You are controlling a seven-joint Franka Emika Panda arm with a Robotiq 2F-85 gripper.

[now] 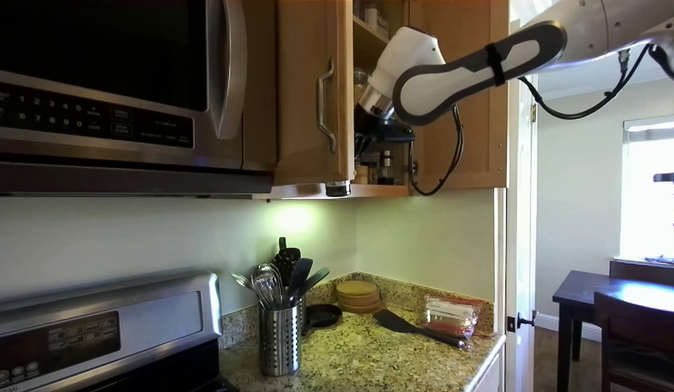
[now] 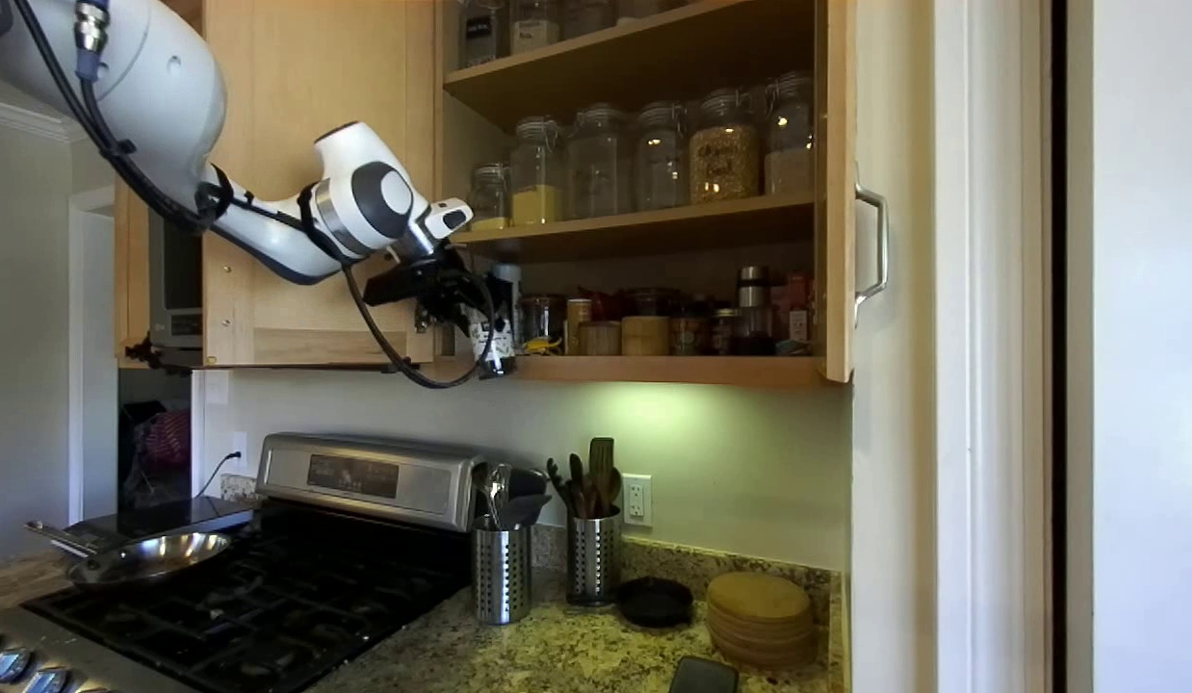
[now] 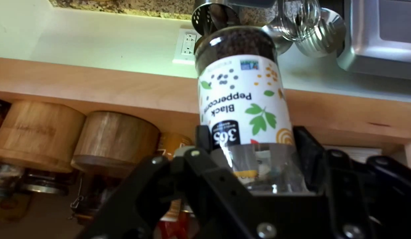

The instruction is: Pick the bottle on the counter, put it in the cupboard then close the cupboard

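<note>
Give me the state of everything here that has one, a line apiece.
Bottle, held, part full.
Fingers, closed on the bottle.
Cupboard, open and stocked.
Glass jars, upright, filled to varying levels.
Microwave, shut.
Stove, no flame showing.
Steel pan, right side up.
Utensil holders, upright, loaded.
Outlet, nothing plugged in.

The bottle (image 3: 247, 99), clear with a white label and dark contents at its base, hung nearly upright in front of the open, honey-coloured cupboard's (image 2: 668, 371) bottom edge; the speckled counter (image 1: 369, 344) lay well below.
</note>
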